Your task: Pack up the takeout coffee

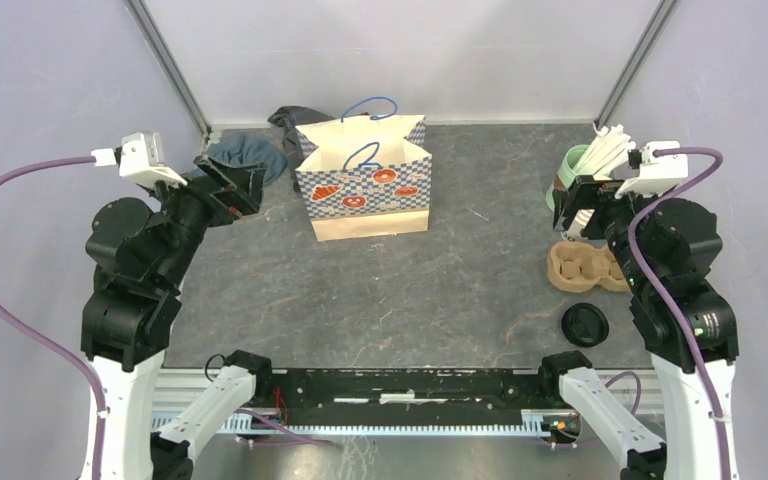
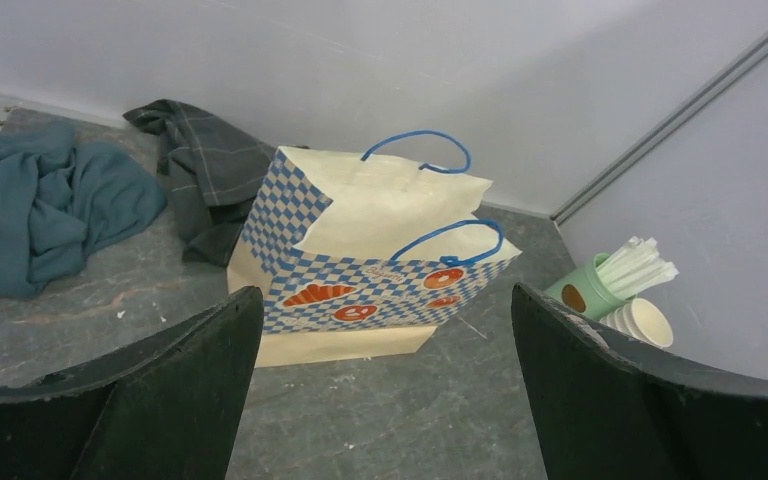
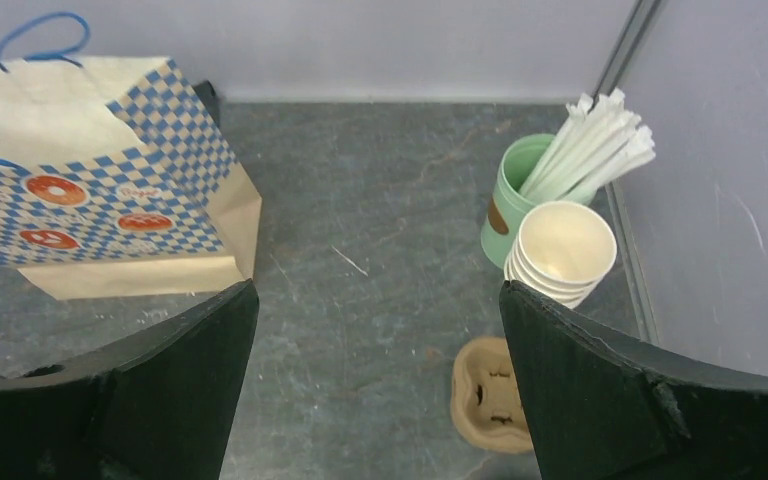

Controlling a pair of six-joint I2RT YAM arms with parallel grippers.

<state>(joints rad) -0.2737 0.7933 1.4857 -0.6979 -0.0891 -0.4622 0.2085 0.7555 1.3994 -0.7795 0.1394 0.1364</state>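
The left arm is folded high at the left side of the grey stone-patterned table (image 1: 410,290), elbow raised and wrist turned toward the middle. Its end effector (image 2: 385,292) hangs in the air with the two black fingers (image 2: 160,390) spread wide, gripping nothing, and faces the cream paper bag with blue checks and blue cord handles (image 1: 365,185). The bag stands upright and open-mouthed at the back centre of the table.

The right arm is bent upward at the right side, forearm angled inward. Its end effector (image 3: 378,290) is likewise spread wide and empty, hanging above the brown moulded-pulp cup carrier (image 1: 585,268).

A loose lid lies on the table near the front right, just in front of the carrier. It is round and of black plastic, and neither arm touches it.

Behind the carrier stand a mint-green cup of white straws (image 3: 520,195) and a stack of lidless cream paper cups (image 3: 563,245), touching each other.
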